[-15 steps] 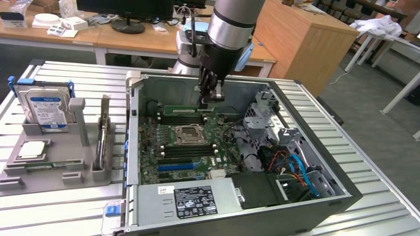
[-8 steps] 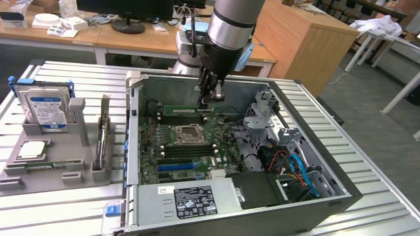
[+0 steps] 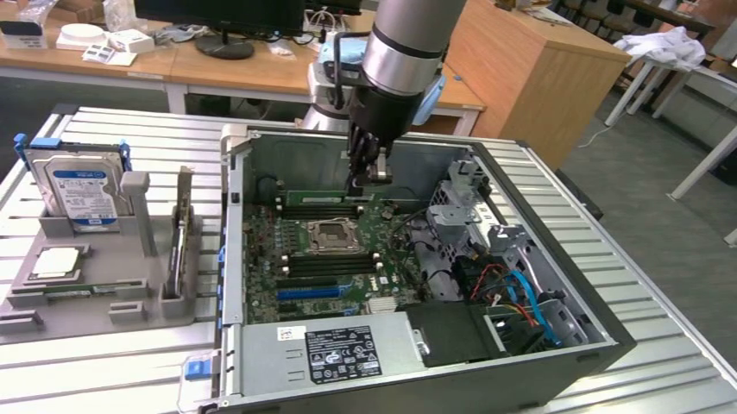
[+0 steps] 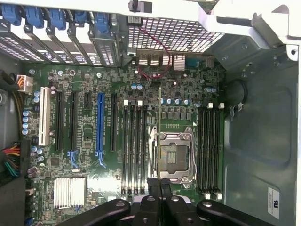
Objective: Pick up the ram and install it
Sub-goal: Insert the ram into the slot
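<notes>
Over the open computer case point(image 3: 553, 362), the gripper point(image 4: 160, 184) is clamped on the ram point(image 4: 160, 127).
The green stick hangs edge-on above the motherboard point(image 4: 87, 136), parallel to its memory slots point(image 4: 134, 150); print on the power-supply label point(image 3: 342, 354) is unreadable.

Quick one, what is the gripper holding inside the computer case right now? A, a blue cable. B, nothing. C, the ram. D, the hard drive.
C: the gripper is shut on the ram, seen edge-on as a thin green strip beside the processor socket.
</notes>
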You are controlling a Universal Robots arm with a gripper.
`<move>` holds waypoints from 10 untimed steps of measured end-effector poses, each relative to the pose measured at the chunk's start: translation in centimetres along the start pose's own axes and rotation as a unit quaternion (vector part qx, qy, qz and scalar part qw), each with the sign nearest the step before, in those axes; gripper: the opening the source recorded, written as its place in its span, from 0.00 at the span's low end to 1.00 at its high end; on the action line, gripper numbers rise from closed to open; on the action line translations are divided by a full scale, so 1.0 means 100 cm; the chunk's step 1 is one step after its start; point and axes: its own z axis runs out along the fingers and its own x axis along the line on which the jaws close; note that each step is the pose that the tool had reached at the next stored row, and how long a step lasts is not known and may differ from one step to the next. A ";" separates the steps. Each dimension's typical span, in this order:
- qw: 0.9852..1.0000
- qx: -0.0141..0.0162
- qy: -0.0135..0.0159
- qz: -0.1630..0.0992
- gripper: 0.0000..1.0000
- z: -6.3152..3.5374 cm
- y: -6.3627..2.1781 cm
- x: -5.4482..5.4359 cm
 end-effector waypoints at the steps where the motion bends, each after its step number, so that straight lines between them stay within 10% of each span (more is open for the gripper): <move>1: 1.000 0.000 0.000 0.000 0.11 0.0012 0.0000 0.000; 10: 1.000 0.000 0.000 0.000 0.11 0.0122 -0.0004 0.002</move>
